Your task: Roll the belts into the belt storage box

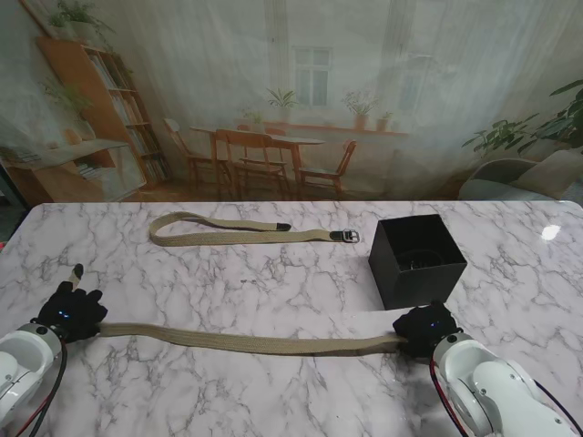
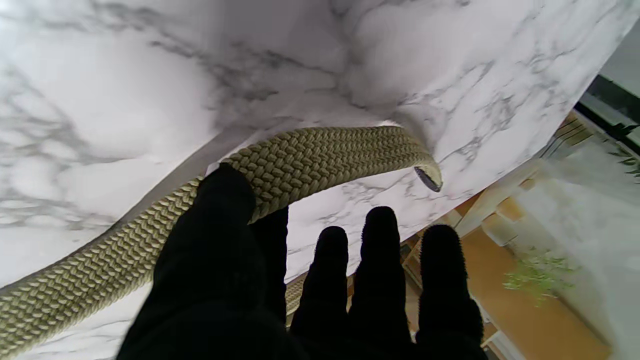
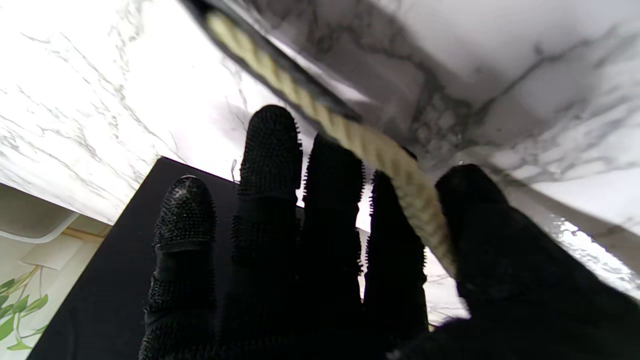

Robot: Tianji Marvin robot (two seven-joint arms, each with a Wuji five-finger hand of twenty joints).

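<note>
The stand view shows a woven khaki belt (image 1: 246, 342) stretched out on the marble surface (image 1: 273, 282), its long axis running left to right across the side nearer to me, one end at each robot hand. The left robot hand (image 1: 69, 309) pinches the belt near its plain tip, which pokes out past the fingers toward the far side of the table; in the left wrist view the thumb (image 2: 220, 210) presses on the weave (image 2: 320, 155) while the other three visible fingers stand apart from it. The right robot hand (image 1: 426, 330) grips the opposite end; the right wrist view shows the strap (image 3: 395, 170) on edge, caught between thumb and forefinger. A second belt (image 1: 246, 229) lies farther from me, folded double, also lengthwise left to right, its buckle (image 1: 346, 236) pointing right toward the black storage box (image 1: 416, 259), which stands open just beyond the right robot hand.
</note>
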